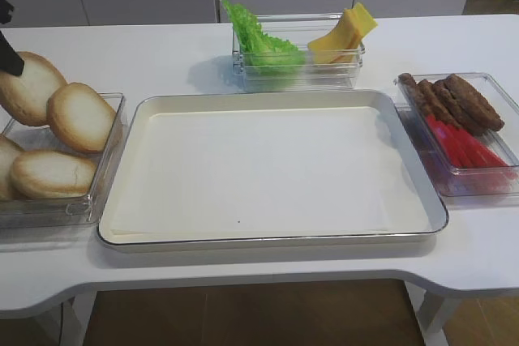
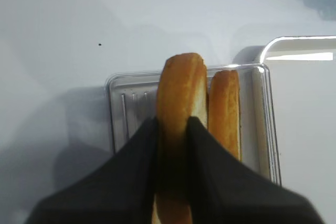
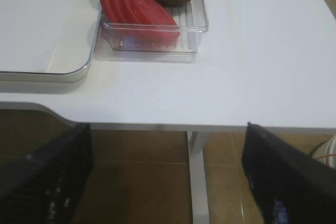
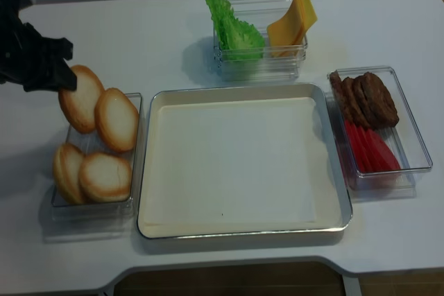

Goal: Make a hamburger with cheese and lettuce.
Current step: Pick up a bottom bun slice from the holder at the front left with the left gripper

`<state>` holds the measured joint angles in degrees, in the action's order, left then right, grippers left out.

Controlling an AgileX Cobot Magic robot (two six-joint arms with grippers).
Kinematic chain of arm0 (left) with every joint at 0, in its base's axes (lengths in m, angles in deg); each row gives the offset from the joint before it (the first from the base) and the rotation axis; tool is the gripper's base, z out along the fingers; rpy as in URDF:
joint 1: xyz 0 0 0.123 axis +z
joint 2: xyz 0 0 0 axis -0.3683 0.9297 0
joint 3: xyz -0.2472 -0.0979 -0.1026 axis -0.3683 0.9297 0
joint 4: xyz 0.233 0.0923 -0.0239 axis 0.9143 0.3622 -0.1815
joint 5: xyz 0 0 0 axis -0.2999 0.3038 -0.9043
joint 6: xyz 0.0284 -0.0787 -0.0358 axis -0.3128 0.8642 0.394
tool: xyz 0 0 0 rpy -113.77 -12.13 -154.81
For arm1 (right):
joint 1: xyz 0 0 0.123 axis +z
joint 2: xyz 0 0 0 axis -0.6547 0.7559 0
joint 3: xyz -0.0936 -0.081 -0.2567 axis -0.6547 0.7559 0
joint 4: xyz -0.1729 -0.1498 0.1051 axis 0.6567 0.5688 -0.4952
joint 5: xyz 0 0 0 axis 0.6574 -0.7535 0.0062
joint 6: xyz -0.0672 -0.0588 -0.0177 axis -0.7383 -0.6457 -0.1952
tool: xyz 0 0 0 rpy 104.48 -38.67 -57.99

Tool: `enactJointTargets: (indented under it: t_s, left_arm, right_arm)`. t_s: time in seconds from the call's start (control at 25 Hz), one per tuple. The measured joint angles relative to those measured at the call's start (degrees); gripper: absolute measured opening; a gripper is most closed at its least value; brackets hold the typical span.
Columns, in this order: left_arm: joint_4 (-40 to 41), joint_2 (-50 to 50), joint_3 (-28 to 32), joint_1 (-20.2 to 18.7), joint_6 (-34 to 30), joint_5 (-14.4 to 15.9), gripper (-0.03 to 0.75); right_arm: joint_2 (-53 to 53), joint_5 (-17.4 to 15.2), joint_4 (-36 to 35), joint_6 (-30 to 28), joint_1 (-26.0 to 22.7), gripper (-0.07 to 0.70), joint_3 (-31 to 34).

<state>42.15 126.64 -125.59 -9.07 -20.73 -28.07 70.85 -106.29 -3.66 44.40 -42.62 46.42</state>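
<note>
My left gripper [image 2: 173,129] is shut on the edge of a bun half [image 2: 181,87] with a pale cut face and golden rim, holding it upright over the clear bun container [image 2: 118,103]. In the high view that bun half [image 1: 28,87] hangs at the far left with the gripper [image 1: 8,58] above it. Green frilly lettuce [image 1: 259,38] and a fanned stack of yellow cheese slices [image 1: 345,32] stand in a clear box at the back. My right gripper [image 3: 165,182] is open and empty, above table height, out past the table's front right edge.
A large cream tray [image 1: 268,241] with a metal rim lies in the middle. Three more bun halves [image 1: 53,172] sit in the left container. A clear container at right holds brown patties [image 1: 450,99] and red tomato slices [image 1: 466,147].
</note>
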Motion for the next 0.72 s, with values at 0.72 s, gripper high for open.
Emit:
enactJointTargets:
  t_s: [0.72]
  left_arm:
    - [2.10, -4.97, -4.26, 0.00, 0.33, 4.55, 0.103]
  right_arm:
    - [0.00, 0.00, 0.00, 0.00, 0.00, 0.696, 0.00]
